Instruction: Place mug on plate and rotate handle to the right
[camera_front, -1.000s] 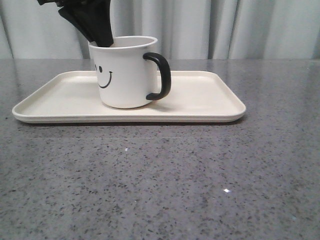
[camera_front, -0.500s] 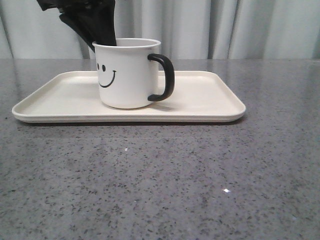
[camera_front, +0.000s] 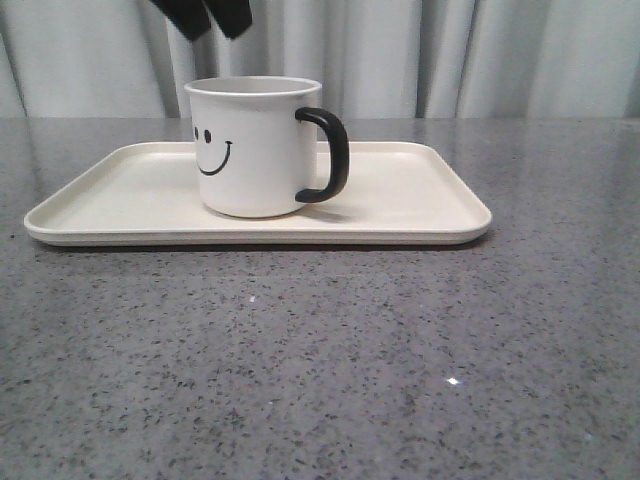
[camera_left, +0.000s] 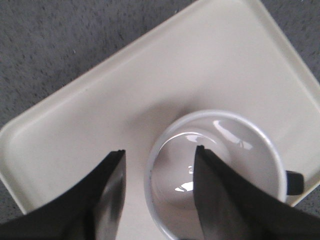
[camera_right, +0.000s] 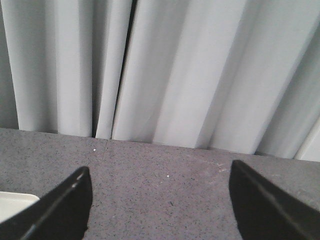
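The white mug (camera_front: 250, 145) with a black smiley face stands upright on the cream plate (camera_front: 420, 200), left of the plate's middle. Its black handle (camera_front: 328, 155) points right. My left gripper (camera_front: 210, 22) is open and empty, above the mug's rim at the top of the front view. In the left wrist view the gripper (camera_left: 160, 152) hangs over the mug (camera_left: 225, 150), one finger above the inside, the other outside the rim; a bit of the handle (camera_left: 295, 182) shows. My right gripper (camera_right: 160, 172) is open and empty over bare table.
The grey speckled table (camera_front: 320, 360) stretches in front of the plate. Pale curtains (camera_front: 450, 50) hang behind the table's far edge. A corner of the plate (camera_right: 12, 202) shows in the right wrist view.
My left gripper let go of the mug's rim and rose clear above it. The mug first turned slightly, its handle moving further right, and now stands still.
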